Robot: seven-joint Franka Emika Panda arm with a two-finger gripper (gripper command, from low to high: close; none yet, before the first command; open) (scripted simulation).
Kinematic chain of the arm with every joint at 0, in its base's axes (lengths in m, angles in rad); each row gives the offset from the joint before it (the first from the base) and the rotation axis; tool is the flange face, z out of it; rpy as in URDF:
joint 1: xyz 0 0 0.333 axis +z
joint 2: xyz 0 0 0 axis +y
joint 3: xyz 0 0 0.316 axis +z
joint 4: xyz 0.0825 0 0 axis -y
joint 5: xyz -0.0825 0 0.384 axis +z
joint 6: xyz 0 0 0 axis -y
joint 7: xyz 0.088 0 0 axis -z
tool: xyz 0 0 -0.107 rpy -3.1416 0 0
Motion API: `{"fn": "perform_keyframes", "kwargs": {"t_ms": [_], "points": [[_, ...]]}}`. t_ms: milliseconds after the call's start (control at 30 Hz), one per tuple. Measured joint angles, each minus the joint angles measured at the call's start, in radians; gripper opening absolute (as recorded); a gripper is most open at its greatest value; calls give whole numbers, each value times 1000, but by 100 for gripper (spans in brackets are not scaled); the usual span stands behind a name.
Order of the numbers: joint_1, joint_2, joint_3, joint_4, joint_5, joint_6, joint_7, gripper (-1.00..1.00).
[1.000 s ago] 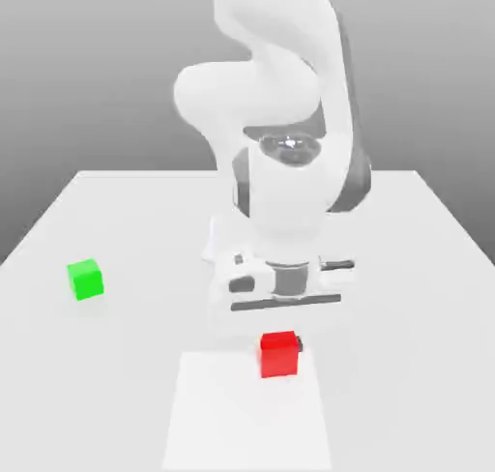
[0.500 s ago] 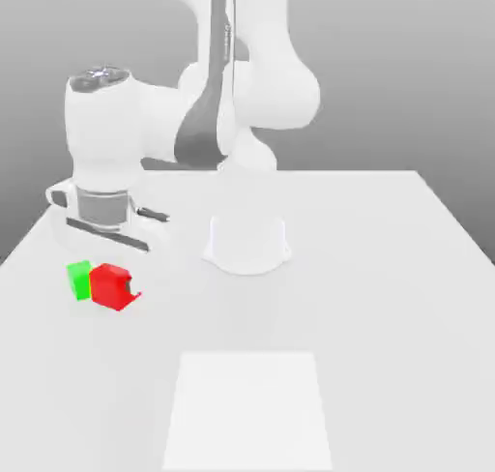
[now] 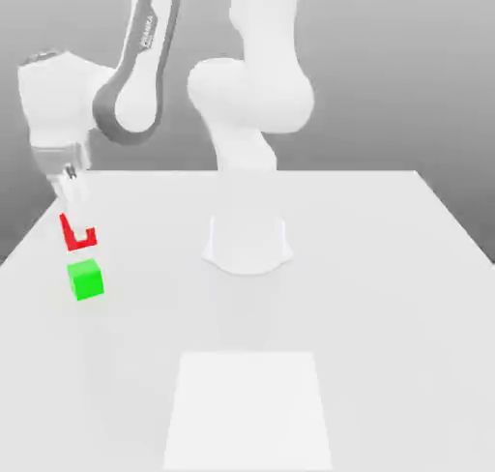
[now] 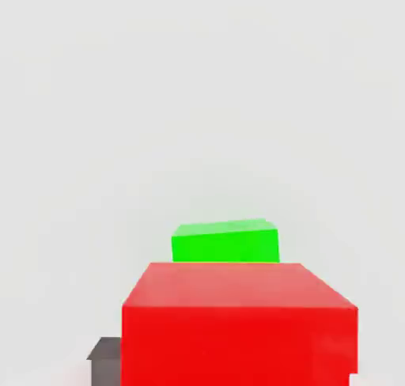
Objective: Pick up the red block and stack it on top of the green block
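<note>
Gripper (image 3: 77, 223): closed on the red block, hanging from the white wrist at the far left of the exterior view, fingers pointing down.
Finger (image 4: 104, 359): dark grey tip showing at the lower left of the hand view, pressed against the side of the red cube.
Red block (image 3: 78, 234): clamped between the jaws, lifted off the table, seen in the exterior view as an L-shaped red patch partly covered by the pale fingers; in the hand view (image 4: 237, 329) filling the lower middle of the frame, top face and front face both visible.
Green block (image 3: 86, 280): resting on the table at the left of the exterior view, directly below the red cube with a narrow strip of table showing between them, so not touching; in the hand view (image 4: 225, 241) peeking out just above the red cube's top edge, near the frame's centre.
Arm (image 3: 145, 64): white links with a grey joint cover, arching from the base across the upper part of the frame to the upper left.
Base (image 3: 247, 243): white round pedestal at mid-frame, well apart from both cubes.
Table (image 3: 387, 286): plain white surface, with a brighter rectangular patch (image 3: 247, 412) at lower centre.
</note>
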Motion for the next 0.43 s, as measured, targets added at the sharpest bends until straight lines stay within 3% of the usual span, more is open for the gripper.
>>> {"fn": "perform_keyframes", "kwargs": {"t_ms": [433], "points": [[149,169,-71,3,260,128,-175,-100]]}}
